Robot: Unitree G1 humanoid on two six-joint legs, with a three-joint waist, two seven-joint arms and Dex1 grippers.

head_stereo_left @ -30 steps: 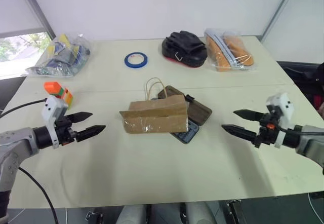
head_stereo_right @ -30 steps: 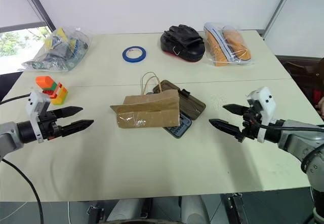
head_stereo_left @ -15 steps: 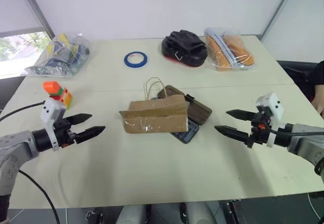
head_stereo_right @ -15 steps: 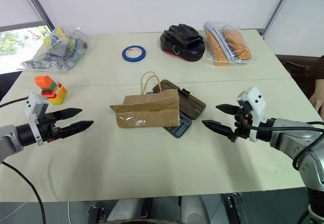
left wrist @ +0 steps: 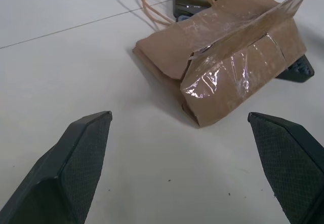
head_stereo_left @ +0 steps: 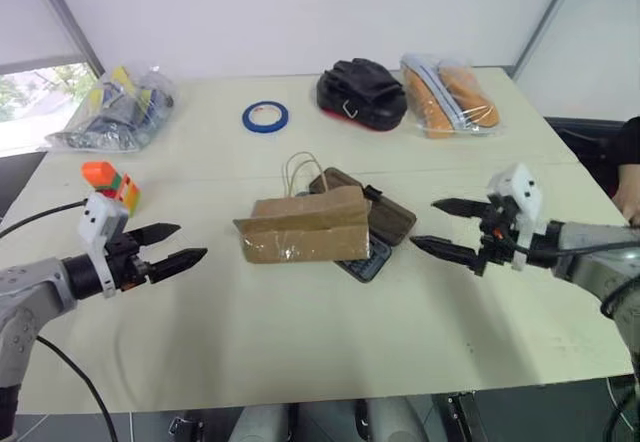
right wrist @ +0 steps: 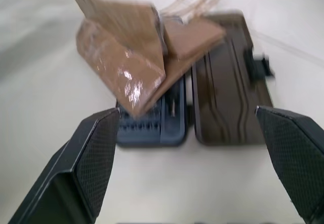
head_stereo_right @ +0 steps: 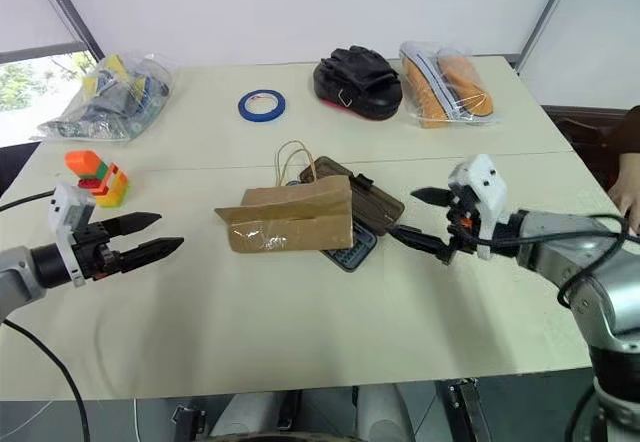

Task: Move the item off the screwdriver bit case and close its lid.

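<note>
Compared with a second before, your right tool (head_stereo_right: pixel 432 220) had come in toward the screwdriver bit case (head_stereo_right: pixel 353 224) and rolled a little, so its black fingers now sat just beside the case's open lid (head_stereo_right: pixel 371 203) without touching it. Your left tool (head_stereo_left: pixel 166 247) had kept its place, well apart from the case on the opposite side. Nothing on the worktop (head_stereo_left: pixel 300 332) had shifted.

Both tools had their fingers spread wide and held nothing.

The kraft paper bag (head_stereo_left: pixel 302 227) lay across the case, covering most of the grey-blue tray (right wrist: pixel 152 125); only the tray's corner nearest the right tool showed past the bag's edge. The bag's twine handles (head_stereo_left: pixel 300 170) looped out on the far side of the case from you. The smoky brown lid lay flat on the worktop, hinged open toward the right tool, its black latch tab (right wrist: pixel 257 67) on the outer edge. From the right wrist view, the bag and case sat between the two fingers, ahead of them.
</note>
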